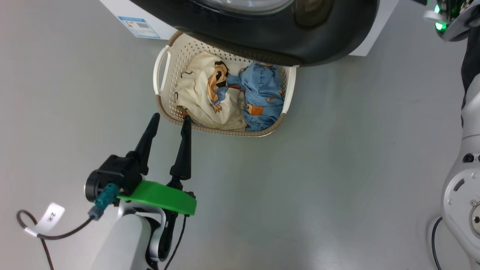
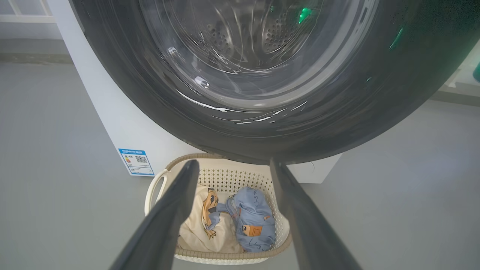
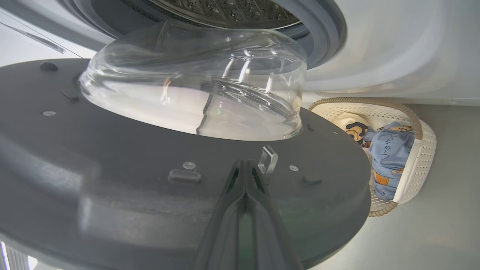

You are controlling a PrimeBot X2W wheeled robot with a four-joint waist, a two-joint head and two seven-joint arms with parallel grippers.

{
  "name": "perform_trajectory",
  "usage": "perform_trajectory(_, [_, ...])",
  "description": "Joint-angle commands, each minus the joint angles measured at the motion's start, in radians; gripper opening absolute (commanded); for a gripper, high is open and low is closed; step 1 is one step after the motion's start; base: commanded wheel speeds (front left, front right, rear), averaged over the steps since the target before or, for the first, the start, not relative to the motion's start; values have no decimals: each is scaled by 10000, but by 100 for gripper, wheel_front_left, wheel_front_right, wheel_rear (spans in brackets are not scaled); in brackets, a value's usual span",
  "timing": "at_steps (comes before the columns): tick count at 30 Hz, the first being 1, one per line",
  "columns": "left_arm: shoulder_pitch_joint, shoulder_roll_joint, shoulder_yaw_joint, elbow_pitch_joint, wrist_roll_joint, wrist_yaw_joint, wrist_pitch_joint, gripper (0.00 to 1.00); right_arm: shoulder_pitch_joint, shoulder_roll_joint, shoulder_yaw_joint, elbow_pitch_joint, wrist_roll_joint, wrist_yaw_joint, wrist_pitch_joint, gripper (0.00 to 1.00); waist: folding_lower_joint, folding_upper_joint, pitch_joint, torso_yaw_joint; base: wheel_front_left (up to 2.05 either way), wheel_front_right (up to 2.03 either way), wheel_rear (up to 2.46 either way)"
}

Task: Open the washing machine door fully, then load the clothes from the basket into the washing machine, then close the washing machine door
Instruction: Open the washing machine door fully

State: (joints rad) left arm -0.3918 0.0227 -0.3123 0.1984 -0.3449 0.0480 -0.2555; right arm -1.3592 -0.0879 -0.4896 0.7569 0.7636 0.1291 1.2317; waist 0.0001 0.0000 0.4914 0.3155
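One step of three is under way, none finished by the look of it: the washing machine [image 2: 123, 123] sits big and white at the back; the washing machine door [image 1: 262, 41] stands out off its opening, black rim hanging over the far end of the basket [image 1: 232, 132]; whether that counts as fully open is hard to call; loading and closing are all to come. Down in the basket lie the clothes, the cream garment [image 1: 198, 97] on the left touching the blue garment [image 1: 260, 93], neither lifted. The left gripper [image 1: 170, 118] hovers with fingers spread wide and empty, tips near the basket's near-left corner; the right gripper [image 3: 245, 168] is pinched together on nothing, tips at the door's grey inner face just beside the latch hook [image 3: 268, 159]; contact cannot be told. The right wrist view gives that inner face, the glass bowl [image 3: 195, 86] and the drum [image 3: 225, 11] behind; the left wrist view offers the door's front and the blue label [image 2: 135, 162].
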Motion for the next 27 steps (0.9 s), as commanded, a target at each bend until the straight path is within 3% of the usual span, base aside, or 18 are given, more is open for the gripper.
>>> perform_trajectory(1, [173,275,396,-233,90,-31,-63,100,141,375,387,-427,295,16,183,0,-1,0,-126,-42,0,0,0])
perform_trajectory(27, [701,275,691,-153,496,-242,-63,100,2868,376,4280,-1701,3552,16,577,0,-1,0,-1304,-342,0,0,0])
